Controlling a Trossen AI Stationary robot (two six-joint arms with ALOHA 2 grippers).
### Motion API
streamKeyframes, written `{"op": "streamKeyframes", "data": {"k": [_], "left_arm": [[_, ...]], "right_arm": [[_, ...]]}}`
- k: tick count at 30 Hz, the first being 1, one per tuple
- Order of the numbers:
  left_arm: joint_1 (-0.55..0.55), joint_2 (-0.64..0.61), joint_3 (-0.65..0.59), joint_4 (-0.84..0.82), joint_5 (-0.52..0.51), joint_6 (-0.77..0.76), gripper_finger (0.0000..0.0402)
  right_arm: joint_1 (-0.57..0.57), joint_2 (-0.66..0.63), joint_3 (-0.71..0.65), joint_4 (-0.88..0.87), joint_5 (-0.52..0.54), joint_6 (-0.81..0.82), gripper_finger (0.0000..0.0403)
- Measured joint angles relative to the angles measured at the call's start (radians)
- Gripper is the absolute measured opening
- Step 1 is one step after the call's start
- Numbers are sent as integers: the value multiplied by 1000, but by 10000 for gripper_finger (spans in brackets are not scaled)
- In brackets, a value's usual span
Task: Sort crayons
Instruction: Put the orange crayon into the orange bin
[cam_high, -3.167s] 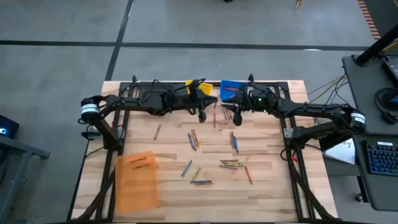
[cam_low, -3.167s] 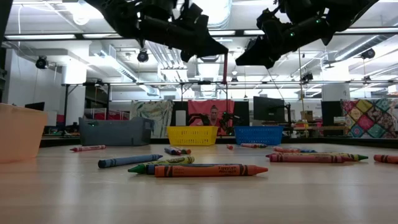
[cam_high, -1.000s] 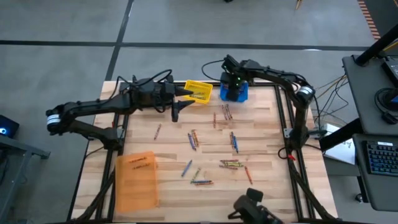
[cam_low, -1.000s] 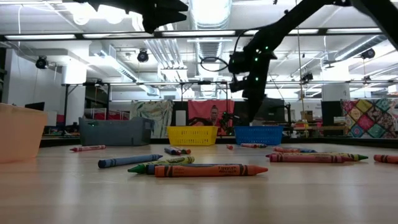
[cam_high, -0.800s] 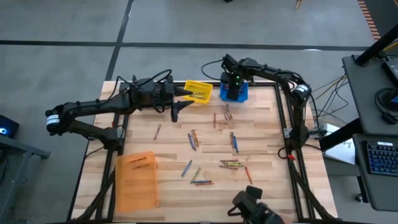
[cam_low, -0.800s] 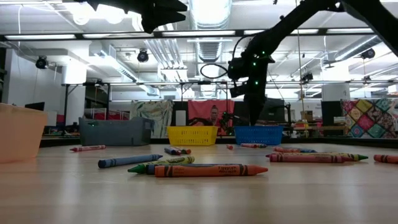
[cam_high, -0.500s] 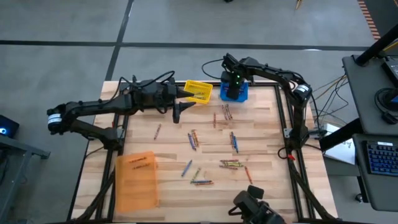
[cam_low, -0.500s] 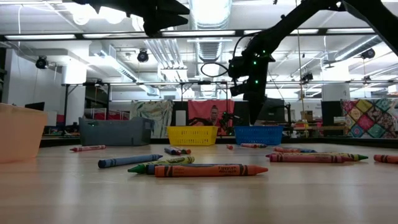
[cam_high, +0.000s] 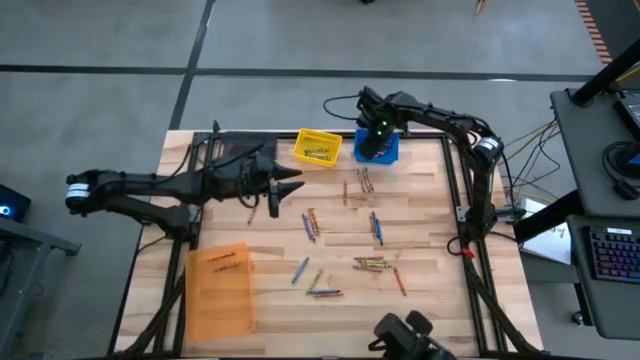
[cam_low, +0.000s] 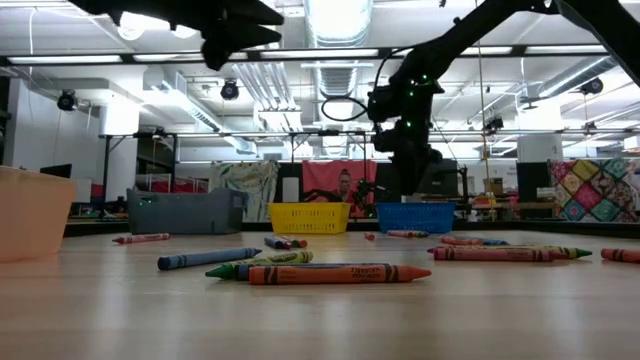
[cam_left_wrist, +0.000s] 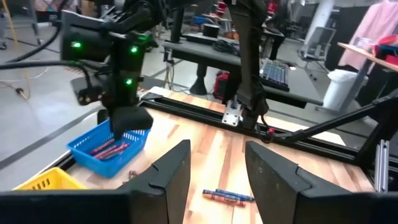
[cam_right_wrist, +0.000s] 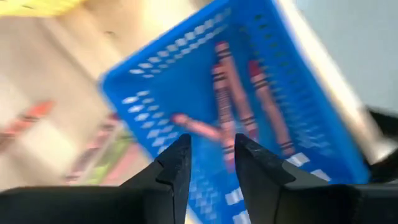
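A wooden table (cam_high: 430, 300) carries an orange bin (cam_high: 220, 290) at its near left and, along the far edge, a yellow bin (cam_high: 318, 148) beside a blue bin (cam_high: 388, 150). Loose crayons (cam_high: 372, 263) lie scattered across its middle.

You won't find much to read here. The orange crayon (cam_low: 340, 273) lying nearest in the low view has dark print along its paper wrapper, but the letters are too small to make out. The crayons in the blue bin (cam_right_wrist: 267, 130), just beyond the right gripper's fingertips (cam_right_wrist: 181, 152), show dark wrapper bands with no legible wording. No label, number or sign can be read on the yellow bin (cam_high: 317, 148), the orange bin (cam_high: 220, 290) or the table (cam_high: 420, 230).
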Motion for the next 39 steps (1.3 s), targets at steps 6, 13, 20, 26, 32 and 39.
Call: {"op": "streamKeyframes", "data": {"k": [6, 13, 20, 26, 32, 39], "left_arm": [[-38, -114, -88, -7, -45, -24, 127], [-38, -236, -173, -8, -46, -39, 127], [-39, -327, -206, -32, -46, -44, 127], [-39, -353, -204, -71, -46, -29, 127], [-39, -353, -204, -95, -46, -10, 127], [-39, -352, -203, -101, -46, -4, 127]], "right_arm": [[63, -39, 0, -4, -23, 129, 91], [169, -75, 0, 8, -13, 312, 71], [300, -50, 0, 33, 49, 430, 83], [363, -15, 0, 35, 92, 524, 116], [391, 34, 0, 47, 116, 599, 134], [395, 129, 0, 56, 118, 634, 134]]}}
